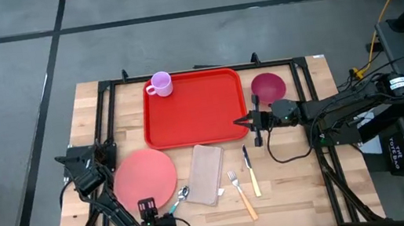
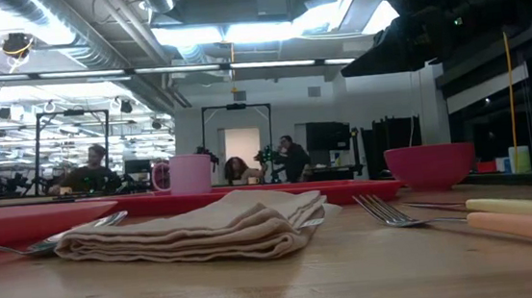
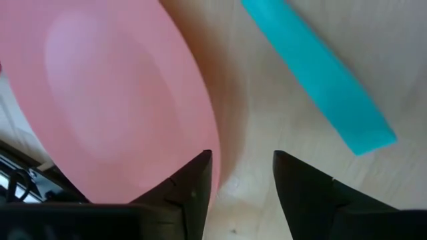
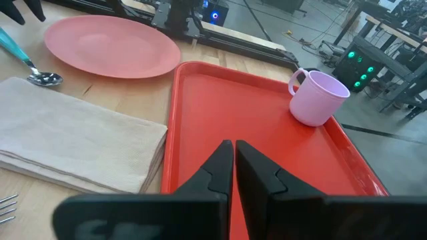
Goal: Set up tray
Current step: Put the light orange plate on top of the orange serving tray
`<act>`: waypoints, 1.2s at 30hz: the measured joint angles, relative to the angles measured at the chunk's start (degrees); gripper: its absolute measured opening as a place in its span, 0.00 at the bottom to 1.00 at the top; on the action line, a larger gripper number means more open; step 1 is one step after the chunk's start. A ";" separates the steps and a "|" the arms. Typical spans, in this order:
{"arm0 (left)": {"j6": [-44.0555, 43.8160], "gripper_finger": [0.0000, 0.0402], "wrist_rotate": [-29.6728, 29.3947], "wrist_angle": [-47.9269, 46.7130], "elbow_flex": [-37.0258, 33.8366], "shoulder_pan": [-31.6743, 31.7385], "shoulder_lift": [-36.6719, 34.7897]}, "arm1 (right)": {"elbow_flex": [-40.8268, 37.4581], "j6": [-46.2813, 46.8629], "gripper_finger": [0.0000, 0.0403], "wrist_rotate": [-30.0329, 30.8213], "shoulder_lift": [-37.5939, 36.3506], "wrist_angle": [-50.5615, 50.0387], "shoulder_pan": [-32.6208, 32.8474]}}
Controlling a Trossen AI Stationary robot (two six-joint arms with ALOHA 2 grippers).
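Observation:
The red tray lies at the table's middle far side, a pink mug standing in its far left corner. A round pink plate rests on the table near the tray's left near corner. My left gripper points down, open, at the plate's near right rim, with a teal-handled spoon just beyond it. My right gripper is shut and empty above the tray's near right corner. My left gripper has one fingertip at the plate's rim, and the other fingertip stands over bare wood beside it. Whether the finger touches the rim I cannot tell.
A folded beige napkin lies between the plate and a knife, with a fork beside them. A magenta bowl stands right of the tray. Black frame rails run around the work area.

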 joint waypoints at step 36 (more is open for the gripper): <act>-9.60 0.33 -3.87 -3.58 0.02 -0.98 6.23 | 0.00 -0.02 0.06 0.00 0.00 0.46 0.00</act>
